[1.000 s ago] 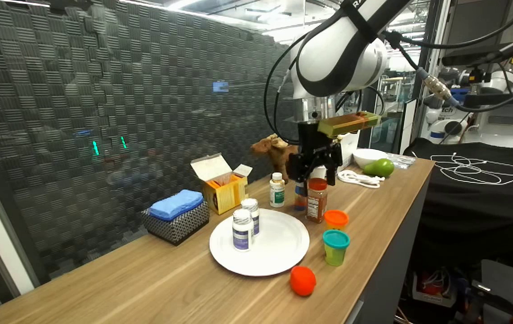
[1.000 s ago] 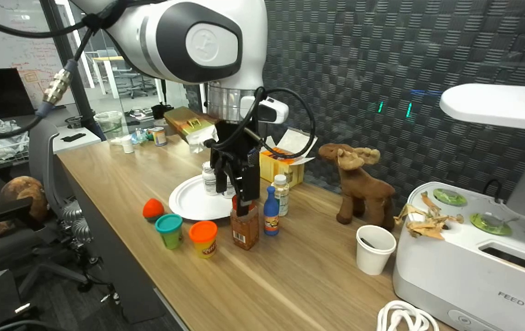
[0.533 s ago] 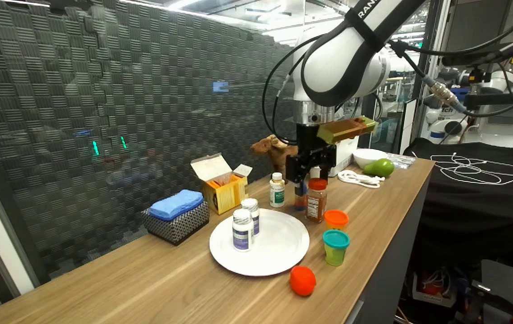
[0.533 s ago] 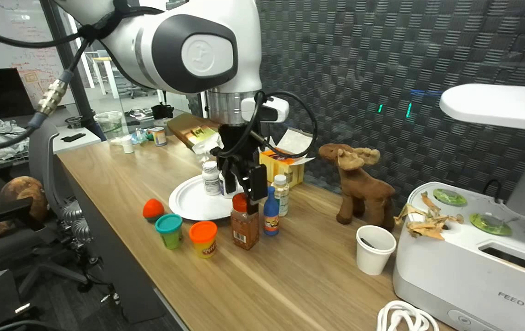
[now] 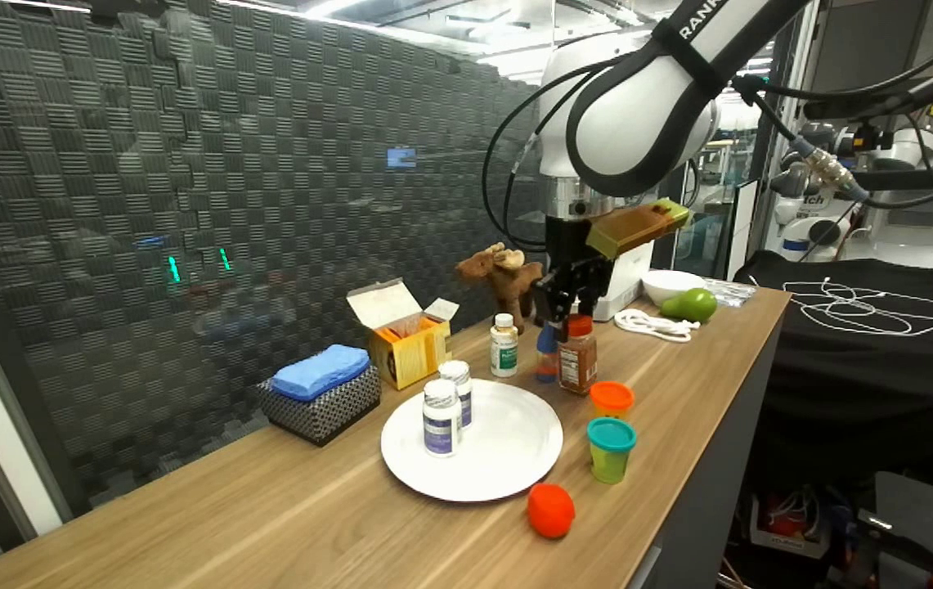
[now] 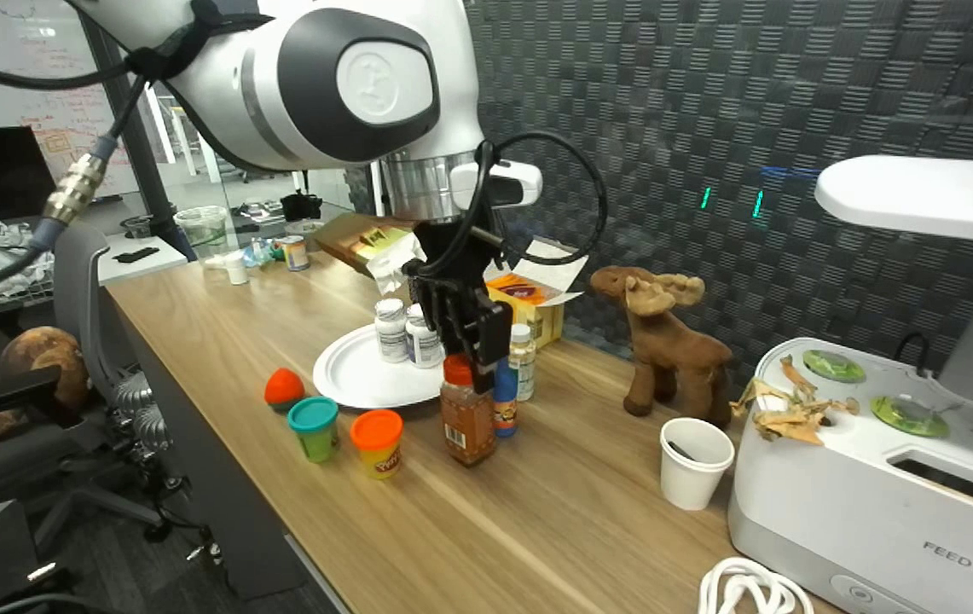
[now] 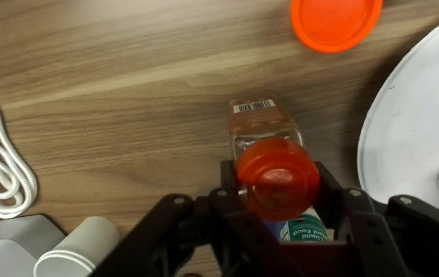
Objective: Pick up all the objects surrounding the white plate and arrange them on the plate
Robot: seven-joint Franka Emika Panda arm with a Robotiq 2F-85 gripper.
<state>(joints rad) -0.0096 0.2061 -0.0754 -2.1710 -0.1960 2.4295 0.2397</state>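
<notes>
End effector (image 7: 276, 175) downward (mid-grip)

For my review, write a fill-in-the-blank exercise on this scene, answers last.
The fingers flank the ____-capped spice jar.
The number of white bottles on the white plate is ____.
The teal-lidded cup stands between the ball and the cup whose lid is ____.
The box with raised flaps is ____.

Missing words: red; two; orange; yellow.

White plate (image 5: 507, 454) on wooden counter (image 5: 270, 507)
</notes>
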